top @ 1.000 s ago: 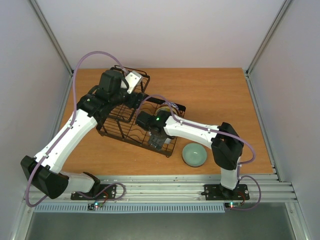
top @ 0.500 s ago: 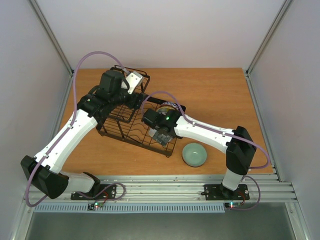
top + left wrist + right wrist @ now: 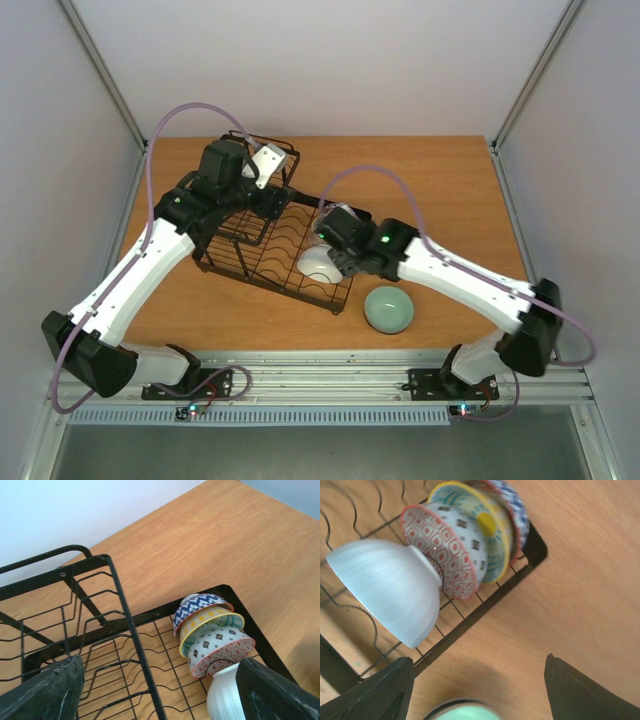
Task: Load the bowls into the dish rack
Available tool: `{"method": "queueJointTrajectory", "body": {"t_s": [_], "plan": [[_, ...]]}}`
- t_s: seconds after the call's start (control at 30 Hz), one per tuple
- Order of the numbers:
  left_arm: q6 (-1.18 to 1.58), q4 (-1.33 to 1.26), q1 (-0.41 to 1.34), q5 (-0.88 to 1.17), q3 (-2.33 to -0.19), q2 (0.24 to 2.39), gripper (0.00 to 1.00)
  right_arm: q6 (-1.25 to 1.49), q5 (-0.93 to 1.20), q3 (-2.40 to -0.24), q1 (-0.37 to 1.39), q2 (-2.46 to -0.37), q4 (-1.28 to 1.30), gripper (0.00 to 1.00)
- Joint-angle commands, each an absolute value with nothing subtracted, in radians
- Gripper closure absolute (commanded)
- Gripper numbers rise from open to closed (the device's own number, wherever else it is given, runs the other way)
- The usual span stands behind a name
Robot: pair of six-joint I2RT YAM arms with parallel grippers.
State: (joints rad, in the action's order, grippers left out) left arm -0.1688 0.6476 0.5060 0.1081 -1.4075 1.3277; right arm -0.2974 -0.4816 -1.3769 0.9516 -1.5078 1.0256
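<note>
The black wire dish rack (image 3: 262, 258) holds a row of bowls on edge at its right end. In the right wrist view these are a blue patterned bowl (image 3: 518, 509), a yellow-centred one (image 3: 487, 526), a red-and-white one (image 3: 445, 547) and a plain white one (image 3: 390, 590). The white bowl also shows from above (image 3: 318, 265). A pale green bowl (image 3: 388, 308) sits on the table right of the rack. My right gripper (image 3: 340, 248) is open and empty above the rack's right edge. My left gripper (image 3: 276, 202) is open over the rack's raised basket section, with a rack wire (image 3: 122, 615) between its fingers.
The bowls also show in the left wrist view, stacked on edge (image 3: 212, 630). The wooden table (image 3: 440, 190) is walled by grey panels left, right and behind. A metal rail (image 3: 330, 365) runs along the near edge.
My right gripper has risen out of the rack and drawn back to the right, leaving the white bowl standing in the rack. The right elbow swung right. The left arm has not moved.
</note>
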Motion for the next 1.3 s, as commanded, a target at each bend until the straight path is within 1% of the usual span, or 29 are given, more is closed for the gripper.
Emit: {"method": "queueJointTrajectory", "body": {"t_s": [0.0, 0.07, 0.17, 0.33, 0.47, 0.63, 1.0, 1.17, 1.27], "plan": [[-0.158, 0.642, 0.509, 0.206, -1.426, 1.338, 0.16, -0.053, -0.476, -1.320, 0.928, -1.363, 1.092, 0.32], [-0.155, 0.653, 0.511, 0.265, -1.430, 1.349, 0.16, 0.056, -0.474, -1.287, 0.923, -1.321, 1.149, 0.39], [-0.153, 0.683, 0.517, 0.356, -1.446, 1.373, 0.17, 0.196, -0.454, -1.219, 0.905, -1.253, 1.231, 0.46], [-0.165, 0.728, 0.569, 0.364, -1.475, 1.420, 0.17, 0.333, -0.358, -1.056, 0.873, -1.152, 1.254, 0.49], [-0.181, 0.753, 0.643, 0.333, -1.492, 1.462, 0.17, 0.400, -0.307, -0.941, 0.858, -1.104, 1.241, 0.54], [-0.199, 0.757, 0.700, 0.304, -1.500, 1.495, 0.17, 0.431, -0.272, -0.855, 0.847, -1.061, 1.214, 0.58], [-0.192, 0.750, 0.714, 0.305, -1.496, 1.527, 0.17, 0.435, -0.211, -0.714, 0.805, -1.061, 1.108, 0.63], [-0.192, 0.748, 0.717, 0.301, -1.496, 1.535, 0.17, 0.428, -0.197, -0.689, 0.796, -1.083, 1.058, 0.69], [-0.192, 0.746, 0.718, 0.296, -1.493, 1.537, 0.17, 0.424, -0.199, -0.694, 0.796, -1.084, 1.056, 0.76]]}}
